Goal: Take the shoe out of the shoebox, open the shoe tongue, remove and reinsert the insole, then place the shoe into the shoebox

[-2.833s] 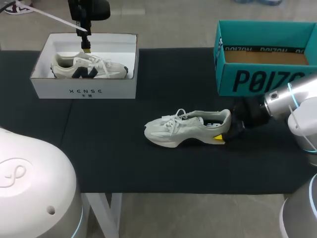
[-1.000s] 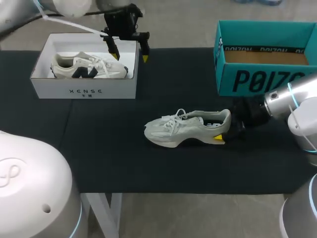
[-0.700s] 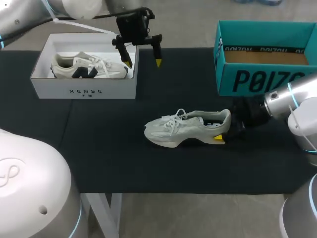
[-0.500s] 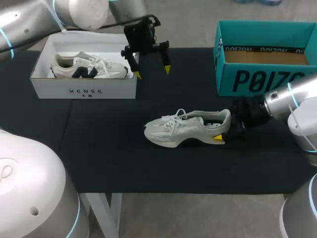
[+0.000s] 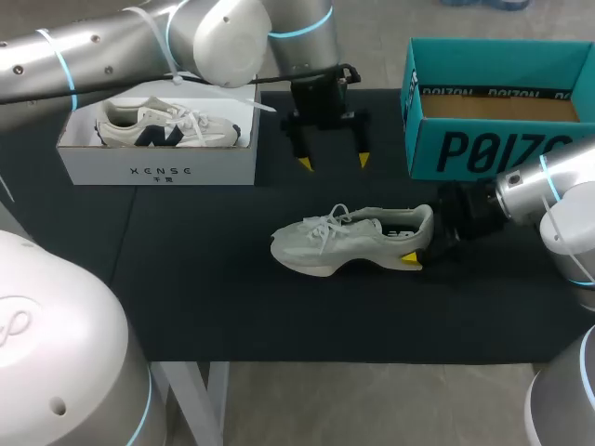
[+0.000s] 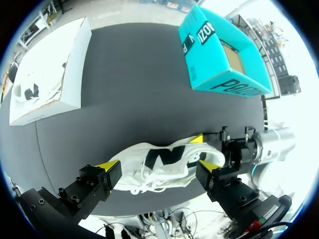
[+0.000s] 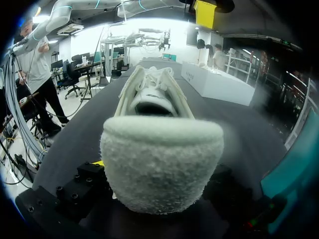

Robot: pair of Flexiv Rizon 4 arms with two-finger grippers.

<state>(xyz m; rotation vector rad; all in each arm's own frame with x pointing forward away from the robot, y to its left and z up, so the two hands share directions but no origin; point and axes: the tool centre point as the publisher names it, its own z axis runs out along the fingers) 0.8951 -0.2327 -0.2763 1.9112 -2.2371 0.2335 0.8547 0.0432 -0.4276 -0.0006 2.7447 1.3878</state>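
Note:
A pale grey-green shoe (image 5: 344,240) stands upright on the black table mat (image 5: 214,279), toe pointing left. My right gripper (image 5: 423,240) is shut on its heel, one yellow tip under the sole and the other finger hidden behind the heel. In the right wrist view the fuzzy heel (image 7: 162,169) fills the space between the fingers. My left gripper (image 5: 334,163) hangs open above the mat just behind the shoe, holding nothing. In the left wrist view the shoe (image 6: 159,162) lies below, between the open left gripper's (image 6: 159,167) tips.
An open teal shoebox (image 5: 493,149) stands at the back right, close behind my right arm. A white shoebox (image 5: 158,172) at the back left holds another pale shoe (image 5: 167,125). Both boxes also show in the left wrist view: the teal shoebox (image 6: 219,55) and the white shoebox (image 6: 50,64).
My left arm has swung from above the white shoebox to the right and forward, ending over the mat behind the shoe. The shoe and my right arm have not moved.

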